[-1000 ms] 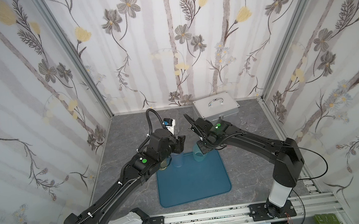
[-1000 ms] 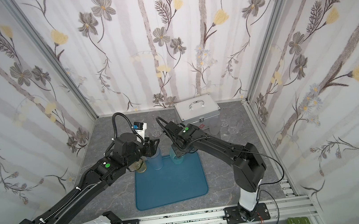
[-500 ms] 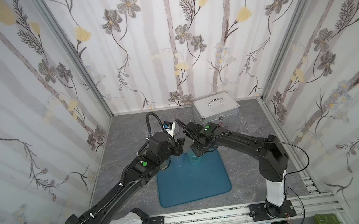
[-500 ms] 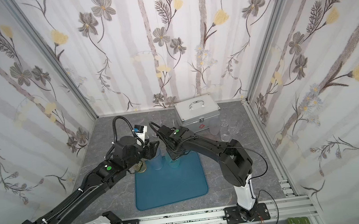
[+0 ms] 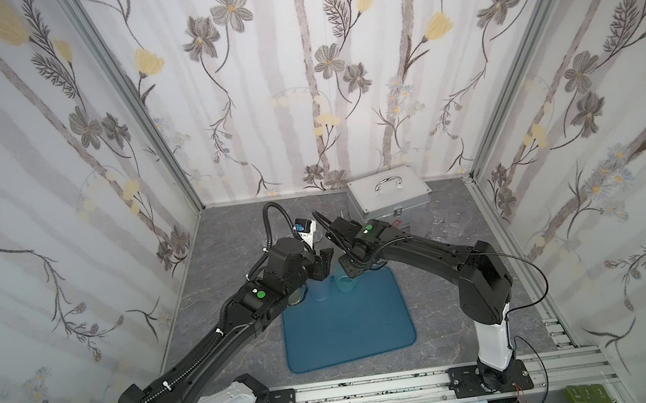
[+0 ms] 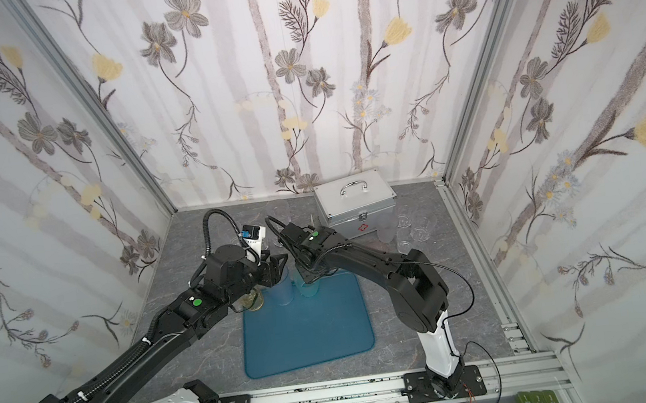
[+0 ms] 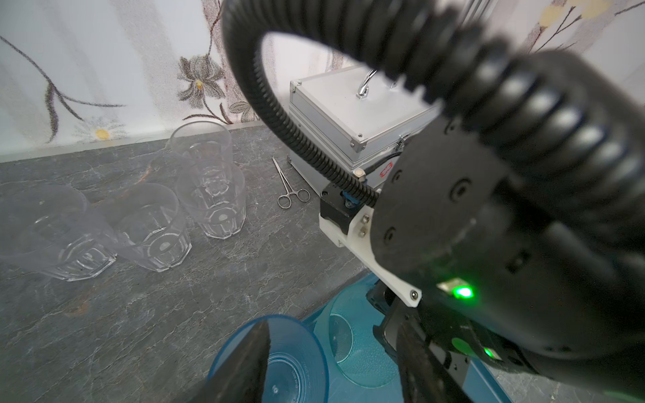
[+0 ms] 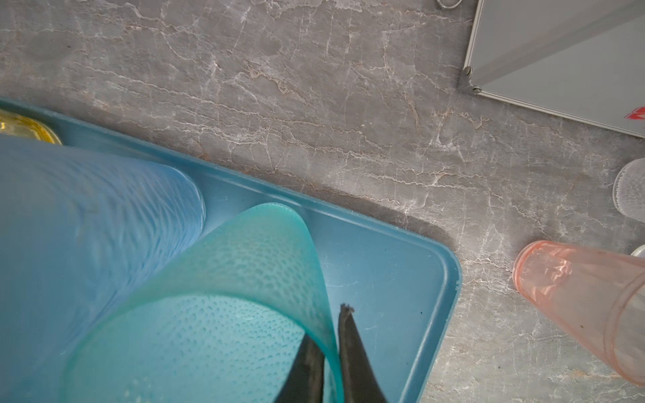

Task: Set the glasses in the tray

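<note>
Right end effector (image 8: 326, 326), narrow jaws astride teal glass (image 8: 227, 279) wall, grip unclear, glass standing in tray (image 8: 384, 279)

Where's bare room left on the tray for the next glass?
Tray: everything nearer than the yellow glass, blue glass and teal glass row is bare; so is the far corner right of the teal glass. Crowded: the far-left edge, where the left hand and right hand hang over that row.

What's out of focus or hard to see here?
Left wrist view: the cable conduit near the lens is blurred, the clear glasses sharp. Right wrist view: the blue glass is soft, the tray rim crisp. In both top views the clear glasses barely show against the table.
</note>
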Motion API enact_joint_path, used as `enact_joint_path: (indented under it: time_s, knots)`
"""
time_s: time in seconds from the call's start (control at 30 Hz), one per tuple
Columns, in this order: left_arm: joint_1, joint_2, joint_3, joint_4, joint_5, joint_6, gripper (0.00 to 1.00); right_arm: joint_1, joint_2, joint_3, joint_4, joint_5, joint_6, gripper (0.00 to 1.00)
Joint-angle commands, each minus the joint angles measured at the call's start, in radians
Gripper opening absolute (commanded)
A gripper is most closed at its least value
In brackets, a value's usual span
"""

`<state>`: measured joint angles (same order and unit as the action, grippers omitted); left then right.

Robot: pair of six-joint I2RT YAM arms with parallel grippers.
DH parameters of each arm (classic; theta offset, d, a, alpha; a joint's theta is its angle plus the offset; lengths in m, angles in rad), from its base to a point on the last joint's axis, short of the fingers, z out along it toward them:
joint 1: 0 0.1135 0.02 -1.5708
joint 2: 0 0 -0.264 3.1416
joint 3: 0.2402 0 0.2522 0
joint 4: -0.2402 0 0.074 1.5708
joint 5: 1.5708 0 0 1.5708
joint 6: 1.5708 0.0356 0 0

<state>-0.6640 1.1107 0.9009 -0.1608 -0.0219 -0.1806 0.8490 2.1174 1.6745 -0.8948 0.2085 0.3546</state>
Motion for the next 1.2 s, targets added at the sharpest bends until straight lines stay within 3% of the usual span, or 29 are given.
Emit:
enact_joint_path:
  time_s: [0.0,0.27,0.43,0.63,0.93,1.17]
  knots:
    - [0.003,-0.004,-0.002,0.032,-0.003,0.006,0.60,0.001,-0.014,0.011,0.000,0.027,-0.001,0.26]
    - [0.007,-0.017,0.026,0.030,-0.084,-0.069,0.61,-0.021,-0.157,-0.027,0.009,-0.029,0.025,0.44]
    - [-0.015,0.020,0.064,0.038,-0.127,-0.155,0.62,-0.136,-0.323,-0.170,0.110,-0.066,0.068,0.46]
    - [-0.141,0.136,0.128,0.079,-0.224,-0.148,0.62,-0.333,-0.502,-0.392,0.259,-0.066,0.121,0.44]
    - [-0.299,0.402,0.273,0.130,-0.325,-0.049,0.70,-0.606,-0.651,-0.634,0.451,-0.098,0.198,0.45]
    - [-0.361,0.622,0.386,0.153,-0.335,0.062,0.77,-0.669,-0.557,-0.683,0.537,-0.229,0.203,0.42]
